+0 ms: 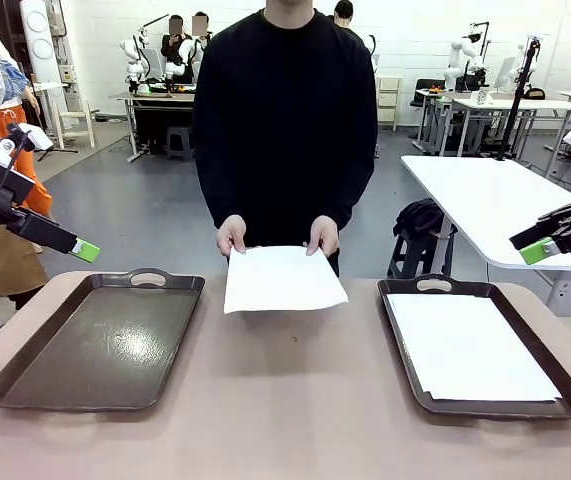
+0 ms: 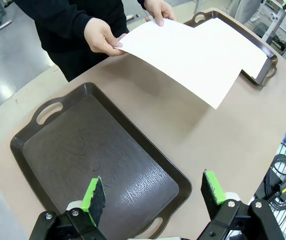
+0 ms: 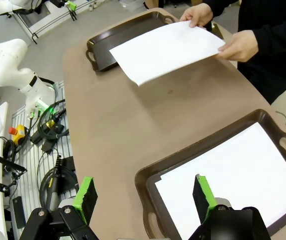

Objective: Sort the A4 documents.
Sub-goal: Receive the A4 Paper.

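While both grippers wait with jaws apart, the held-out sheet [image 1: 283, 279] ahead needs a flat, edge-on pinch.

I am looking into a robotics lab: white worktables [image 1: 495, 195] are standing on a grey floor [image 1: 135, 210], cables [image 3: 50, 127] are lying beside my table [image 1: 285, 400], and people are working at far benches [image 1: 155, 100].
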Controlling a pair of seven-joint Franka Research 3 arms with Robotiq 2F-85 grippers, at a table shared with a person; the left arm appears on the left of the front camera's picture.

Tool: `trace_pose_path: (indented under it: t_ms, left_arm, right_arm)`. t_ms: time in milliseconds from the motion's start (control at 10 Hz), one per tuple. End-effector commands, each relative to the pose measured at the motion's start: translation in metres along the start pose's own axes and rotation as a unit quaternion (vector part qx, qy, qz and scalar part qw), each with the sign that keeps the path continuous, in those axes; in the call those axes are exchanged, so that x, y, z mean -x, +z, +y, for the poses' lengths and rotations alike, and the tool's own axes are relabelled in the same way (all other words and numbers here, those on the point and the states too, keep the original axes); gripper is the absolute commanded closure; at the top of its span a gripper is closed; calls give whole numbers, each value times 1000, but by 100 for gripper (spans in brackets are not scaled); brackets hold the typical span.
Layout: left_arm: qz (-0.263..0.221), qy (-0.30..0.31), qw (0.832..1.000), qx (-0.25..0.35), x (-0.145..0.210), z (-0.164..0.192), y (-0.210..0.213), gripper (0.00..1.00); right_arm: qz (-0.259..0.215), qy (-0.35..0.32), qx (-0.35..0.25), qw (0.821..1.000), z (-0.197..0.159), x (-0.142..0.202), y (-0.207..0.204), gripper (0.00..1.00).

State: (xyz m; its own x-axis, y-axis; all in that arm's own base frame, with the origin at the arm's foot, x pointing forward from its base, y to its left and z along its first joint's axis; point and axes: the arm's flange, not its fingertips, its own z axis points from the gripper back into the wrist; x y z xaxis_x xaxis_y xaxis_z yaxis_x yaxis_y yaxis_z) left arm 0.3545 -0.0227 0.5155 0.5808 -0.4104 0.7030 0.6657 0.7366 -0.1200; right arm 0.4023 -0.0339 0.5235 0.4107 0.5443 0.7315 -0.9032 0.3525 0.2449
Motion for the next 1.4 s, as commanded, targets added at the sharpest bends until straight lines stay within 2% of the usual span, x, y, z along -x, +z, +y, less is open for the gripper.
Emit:
trace_pose_path:
  t_ms: [0, 1300]
  left_arm:
    - [-4, -4, 1000, 7, 2, 3, 0, 0]
    - [-4, -4, 1000, 7, 2, 3, 0, 0]
  right_arm:
    - [0, 3, 0, 1000, 0, 0, -1, 0]
    - [0, 3, 0, 1000, 0, 0, -1, 0]
